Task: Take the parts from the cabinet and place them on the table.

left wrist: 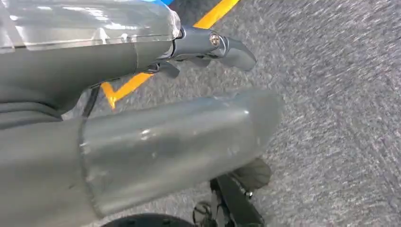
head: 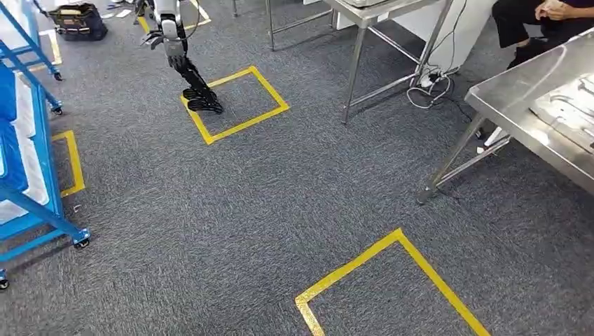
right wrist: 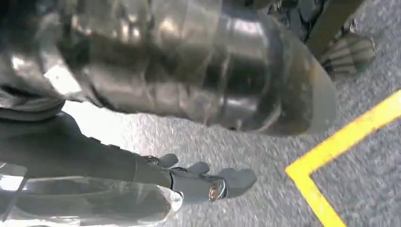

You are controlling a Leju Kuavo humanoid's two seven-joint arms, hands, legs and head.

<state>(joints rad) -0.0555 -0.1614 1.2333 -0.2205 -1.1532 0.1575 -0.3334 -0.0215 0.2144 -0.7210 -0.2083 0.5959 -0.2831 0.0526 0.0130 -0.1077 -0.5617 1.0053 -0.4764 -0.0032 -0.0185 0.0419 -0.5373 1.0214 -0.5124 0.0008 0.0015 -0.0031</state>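
Note:
The blue cabinet [head: 28, 161] stands on castors at the left edge of the head view. At the right edge is the steel table [head: 504, 98], with flat metal parts [head: 569, 115] lying on it. My left hand [left wrist: 142, 94] hangs over grey carpet near a yellow tape corner [left wrist: 113, 92]. Its fingers [left wrist: 215, 46] stretch out, apart from the thick thumb [left wrist: 189, 137], with nothing between them. My right hand [right wrist: 189, 123] also hangs over carpet beside yellow tape [right wrist: 340, 146]. Its fingers [right wrist: 213, 184] are straight and hold nothing.
Yellow tape squares [head: 392, 280] mark the carpet. A silver and black limb of another robot [head: 185, 66] stands at the far square [head: 238, 101]. A second steel table [head: 378, 17] and cables [head: 429, 89] lie beyond. A person [head: 532, 21] sits at the top right.

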